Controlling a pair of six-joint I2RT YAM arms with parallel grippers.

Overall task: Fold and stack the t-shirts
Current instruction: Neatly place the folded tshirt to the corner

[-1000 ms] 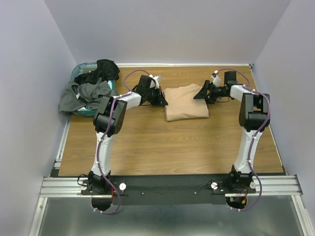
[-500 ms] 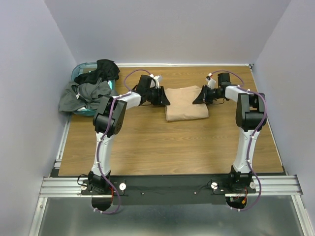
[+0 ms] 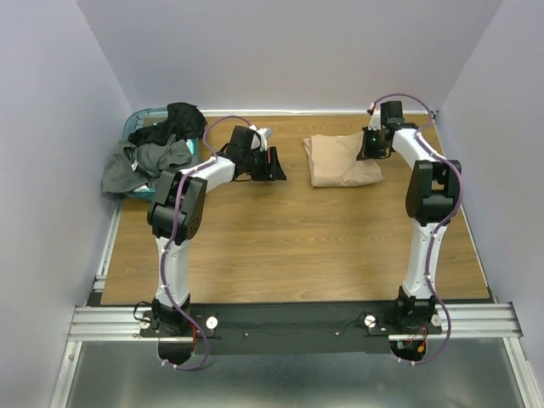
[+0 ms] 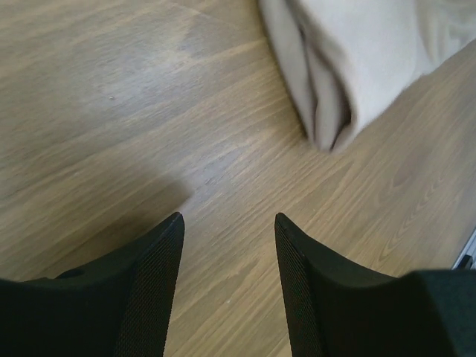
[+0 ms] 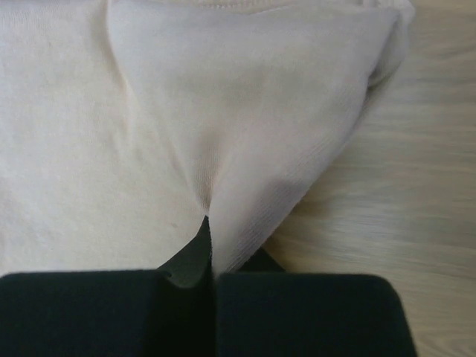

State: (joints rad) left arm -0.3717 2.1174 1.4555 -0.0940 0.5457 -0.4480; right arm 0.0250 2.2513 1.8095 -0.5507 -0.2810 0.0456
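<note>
The top view only gives the layout: the folded tan t-shirt [image 3: 342, 161] lies at the far right of the table [image 3: 280, 246], while the dark grey t-shirt [image 3: 149, 161] and black t-shirt [image 3: 180, 119] are heaped over the teal basket [image 3: 143, 115] at far left. The wrist cams fill in the rest. The right wrist view shows the cloth pulled into a puckered ridge running straight into the right gripper [image 5: 208, 223], which the overhead can't resolve at all. The left wrist view shows the left gripper [image 4: 227, 223] over bare wood, with the shirt's folded edge up ahead and not touching it.

Compared with a second ago, the tan shirt has slid right from mid-table, away from the left arm. The right gripper has gone from spread to closed, and the left one has let go.

Jaws: the right ones are pinched together on a fold of the tan t-shirt near its edge. The left ones stand well apart, holding nothing.
</note>
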